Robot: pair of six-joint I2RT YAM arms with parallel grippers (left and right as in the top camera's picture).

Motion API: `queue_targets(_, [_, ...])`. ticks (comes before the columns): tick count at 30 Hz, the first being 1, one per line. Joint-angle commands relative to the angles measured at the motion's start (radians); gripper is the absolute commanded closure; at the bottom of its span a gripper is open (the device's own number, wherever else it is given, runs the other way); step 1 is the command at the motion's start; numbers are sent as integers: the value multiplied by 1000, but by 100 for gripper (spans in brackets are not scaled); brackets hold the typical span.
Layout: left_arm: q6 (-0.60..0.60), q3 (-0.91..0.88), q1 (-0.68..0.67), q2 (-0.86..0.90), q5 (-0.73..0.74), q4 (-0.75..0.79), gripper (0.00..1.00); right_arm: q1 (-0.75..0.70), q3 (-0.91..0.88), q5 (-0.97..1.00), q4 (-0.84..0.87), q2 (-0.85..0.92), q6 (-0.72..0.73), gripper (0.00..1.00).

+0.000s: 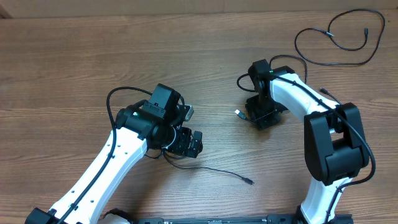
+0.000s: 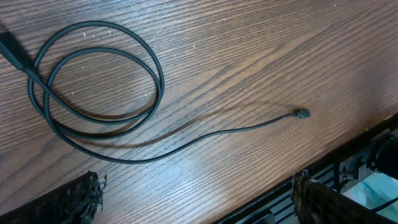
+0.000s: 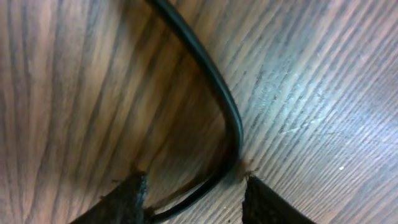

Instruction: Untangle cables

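Three thin black cables lie on the wooden table. One runs from under my left gripper to a small plug. In the left wrist view this cable makes two loose loops and trails to its plug; my left gripper hangs open above bare wood beside it. A second cable bends between the fingers of my right gripper, which stands open low over the table, its left finger touching the cord. Its light plug lies left of the right gripper. A third cable loops at the back right.
The table's front edge runs close to the left gripper, with dark equipment below it. The right arm's white and black links stand along the right side, the left arm's at the front left.
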Motion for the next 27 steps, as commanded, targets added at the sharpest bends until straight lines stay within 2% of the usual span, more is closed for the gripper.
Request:
queue_targets(1, [-3, 19, -6, -17, -4, 3, 0, 3, -19, 13, -1, 6, -32, 60])
queue_targets(3, [-3, 19, -6, -17, -4, 3, 1, 3, -19, 30, -14, 6, -31, 70])
queue_targets(4, [-3, 19, -6, -17, -4, 3, 1, 3, -19, 37, -23, 6, -32, 77])
queue_targets(5, [-3, 19, -6, -17, -4, 3, 1, 3, -19, 39, -32, 6, -32, 90])
queue_targets(6, [-3, 19, -6, -17, -4, 3, 0, 3, -18, 40, -43, 6, -32, 96])
queue_targets(9, [-3, 19, -6, -17, -4, 3, 0, -1, -13, 40, -71, 6, -47, 96])
queue_targets(17, [-3, 19, -6, -17, -4, 3, 0, -6, 67, 40, -121, -42, -302, 96])
queue_targets(27, [-3, 19, -6, -17, -4, 3, 0, -6, 163, 79, -139, -317, -680, 96])
